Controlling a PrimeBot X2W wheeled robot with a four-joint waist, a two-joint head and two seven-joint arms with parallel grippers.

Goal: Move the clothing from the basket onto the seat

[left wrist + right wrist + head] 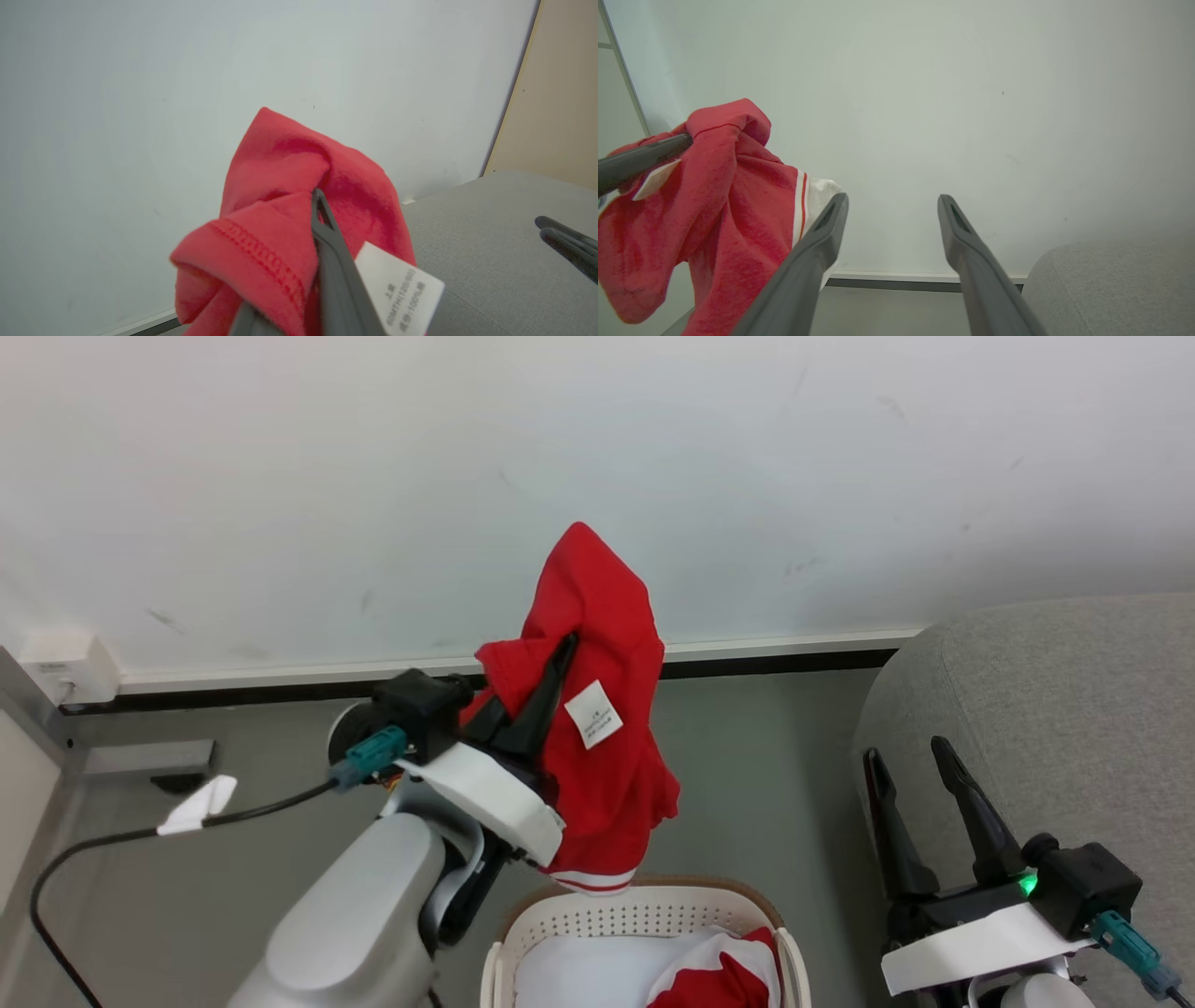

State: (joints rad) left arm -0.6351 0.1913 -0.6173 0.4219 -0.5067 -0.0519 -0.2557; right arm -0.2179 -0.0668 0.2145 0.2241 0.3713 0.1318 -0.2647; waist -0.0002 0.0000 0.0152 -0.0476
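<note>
The left gripper [560, 658] is clamping a fold of the red garment [607, 607] between its closed fingers and holding it up in the air above the basket [644, 907]. The garment's white-striped hem is hanging just over the basket's brown rim. The left wrist view is showing what the head view is not: the stitched edge bunched against one dark finger, and the print on the white label [397, 289], large enough to read in part. The right wrist view is showing the garment's far side, where a white panel [819, 189] edged with red stripes is hanging down.

The right gripper [906, 751] is standing with its fingers spread wide apart and nothing between them, in front of the grey seat [1055, 691], well apart from the garment. More red-and-white clothing [724, 975] is lying in the basket beside a pale sheet [579, 975].

The basket is sitting on a grey floor [766, 784] just left of the seat. A pale wall [373, 476] with a white skirting board is running behind everything, and a black cable [93, 845] is trailing from the left arm.
</note>
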